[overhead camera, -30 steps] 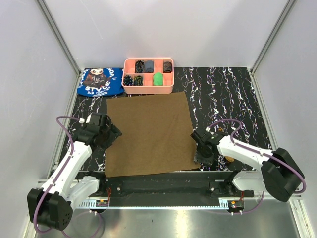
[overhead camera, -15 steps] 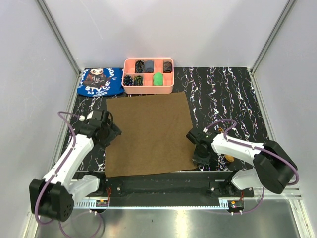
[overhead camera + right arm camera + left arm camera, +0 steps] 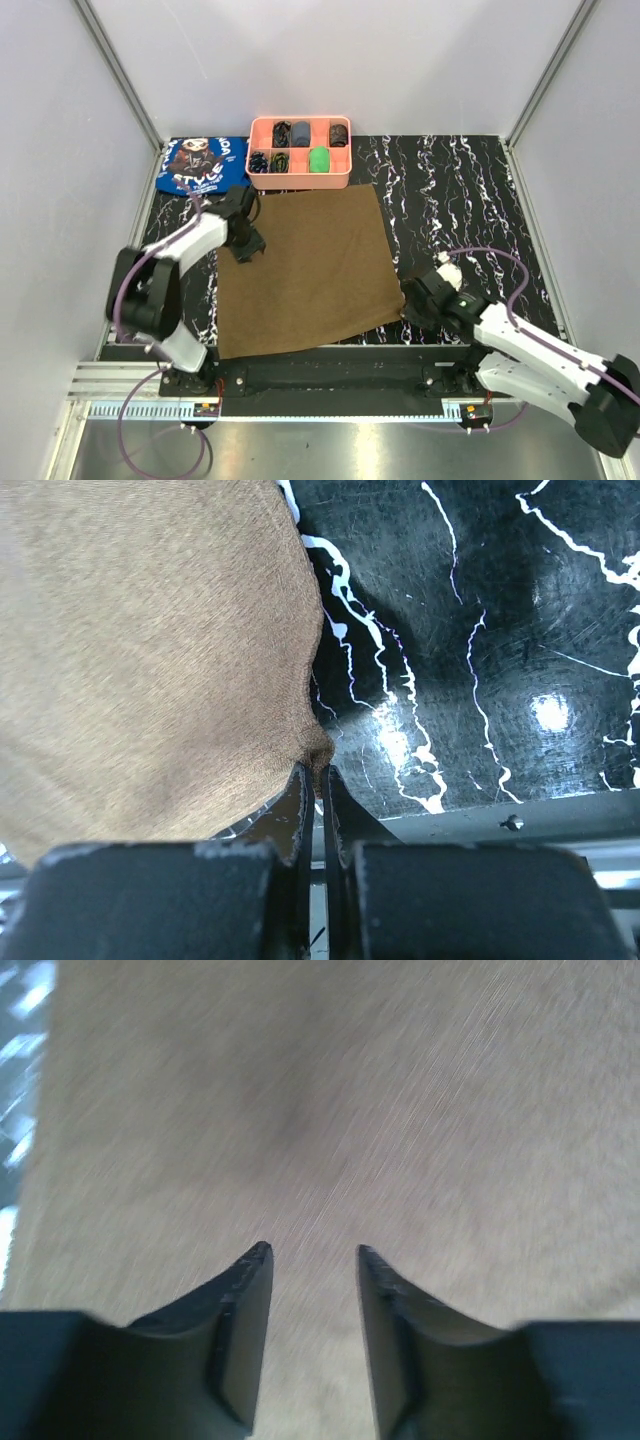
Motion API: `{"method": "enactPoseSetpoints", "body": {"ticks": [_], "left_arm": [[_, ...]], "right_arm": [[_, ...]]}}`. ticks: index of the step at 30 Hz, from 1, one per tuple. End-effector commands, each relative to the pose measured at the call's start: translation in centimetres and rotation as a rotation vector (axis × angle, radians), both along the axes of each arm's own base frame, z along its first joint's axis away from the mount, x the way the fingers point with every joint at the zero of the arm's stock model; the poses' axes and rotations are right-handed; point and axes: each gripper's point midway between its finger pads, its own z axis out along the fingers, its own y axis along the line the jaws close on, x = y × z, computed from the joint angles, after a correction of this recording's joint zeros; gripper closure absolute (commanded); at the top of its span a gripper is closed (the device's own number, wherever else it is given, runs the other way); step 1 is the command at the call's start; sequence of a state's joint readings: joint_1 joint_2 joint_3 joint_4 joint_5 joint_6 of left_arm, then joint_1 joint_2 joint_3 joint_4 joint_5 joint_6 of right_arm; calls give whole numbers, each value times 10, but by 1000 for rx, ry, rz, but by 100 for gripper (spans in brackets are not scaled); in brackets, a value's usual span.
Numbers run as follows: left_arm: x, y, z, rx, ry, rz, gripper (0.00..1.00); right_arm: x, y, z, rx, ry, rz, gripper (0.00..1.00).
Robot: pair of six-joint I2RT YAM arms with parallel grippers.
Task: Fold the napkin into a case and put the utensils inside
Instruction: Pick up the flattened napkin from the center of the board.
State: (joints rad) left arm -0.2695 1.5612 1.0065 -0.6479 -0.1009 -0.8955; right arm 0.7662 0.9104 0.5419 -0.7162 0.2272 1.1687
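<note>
The napkin [image 3: 310,265] is spread on the black table [image 3: 460,190]. Its near-right corner is seen clamped by the right gripper [image 3: 318,770], and the left gripper [image 3: 312,1252] held apart above it.

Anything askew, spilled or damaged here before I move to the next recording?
Nothing spilled or damaged. The napkin lies slightly skewed to the table edge, its near right corner bunched in the shut right gripper. The left gripper is over it, jaws apart. No utensils are in view.

Right fingers [image 3: 298,820] pinched the napkin [image 3: 300,265] corner; left fingers [image 3: 245,1330] reached over its left side.
</note>
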Motion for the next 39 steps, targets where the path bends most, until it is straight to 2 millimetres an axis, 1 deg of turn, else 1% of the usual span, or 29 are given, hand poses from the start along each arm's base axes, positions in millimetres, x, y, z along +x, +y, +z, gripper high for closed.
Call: {"method": "enactPoseSetpoints", "body": {"ticks": [1, 2, 4, 5, 7, 8, 9, 11, 12, 13, 15, 16, 17, 18, 19, 20, 21, 22, 23, 24, 25, 26, 27, 28, 29, 31, 32, 36, 39], "left_arm": [[39, -16, -8, -3, -19, -53, 60], [40, -19, -22, 1, 19, -58, 60], [50, -26, -27, -6, 28, -73, 62], [50, -29, -40, -5, 63, -83, 63], [60, -41, -41, -30, 63, -101, 65], [62, -44, -50, -31, 83, -107, 65], [75, -54, -43, -32, 48, -137, 65], [86, -63, -47, -19, 45, -185, 67], [104, -68, -34, -21, 0, -214, 68], [104, -67, -36, -7, 21, -219, 69], [118, -61, -16, 44, -20, -218, 68], [113, -54, 0, 68, -30, -207, 66], [110, -49, 10, 86, -47, -196, 59], [94, -35, 8, 133, -25, -167, 55], [85, -28, 34, 136, -75, -142, 49], [72, -20, 40, 148, -79, -122, 45], [43, -4, 28, 190, -20, -87, 44], [29, 4, 48, 188, -65, -62, 43], [14, 11, 51, 196, -66, -43, 42], [-18, 23, 34, 213, 1, -19, 42], [-33, 26, 46, 185, -38, -2, 43], [-61, 33, 28, 181, 19, 7, 43], [-78, 36, 23, 161, 40, 53, 44], [-89, 40, 27, 128, 9, 87, 44], [-111, 48, 9, 107, 66, 128, 45], [-124, 55, 5, 66, 38, 220, 45], [-134, 65, -6, 72, 59, 267, 45], [-142, 86, -14, 105, 74, 368, 39], [-145, 94, -24, 113, 121, 392, 41]], "right_arm": [[8, -4, 10, 32, -99, -27, 100], [8, -4, 14, 49, -116, -18, 100], [5, 1, 15, 81, -125, 10, 100], [5, 3, 17, 95, -136, 25, 100], [3, 8, 21, 136, -157, 46, 100], [3, 9, 22, 142, -171, 67, 100], [6, 13, 28, 165, -199, 79, 100], [6, 16, 29, 175, -213, 104, 100], [9, 20, 34, 192, -232, 117, 100], [9, 23, 35, 192, -235, 135, 100], [12, 27, 36, 186, -238, 159, 100], [14, 30, 40, 182, -244, 177, 100], [16, 32, 39, 171, -239, 186, 100], [17, 34, 40, 169, -237, 195, 100], [20, 36, 43, 165, -247, 208, 100], [21, 39, 42, 157, -241, 217, 100], [22, 40, 42, 153, -242, 224, 99], [25, 41, 46, 151, -251, 234, 99], [25, 42, 44, 142, -246, 241, 99], [26, 44, 45, 142, -249, 245, 99], [27, 44, 46, 139, -253, 255, 100], [27, 45, 44, 138, -250, 259, 100], [27, 46, 45, 142, -251, 263, 100], [27, 47, 45, 143, -251, 269, 100], [28, 48, 46, 147, -254, 270, 100], [27, 50, 45, 155, -255, 280, 100], [27, 51, 45, 160, -257, 286, 100], [24, 52, 46, 164, -258, 310, 100], [22, 50, 48, 169, -270, 307, 100]]}}
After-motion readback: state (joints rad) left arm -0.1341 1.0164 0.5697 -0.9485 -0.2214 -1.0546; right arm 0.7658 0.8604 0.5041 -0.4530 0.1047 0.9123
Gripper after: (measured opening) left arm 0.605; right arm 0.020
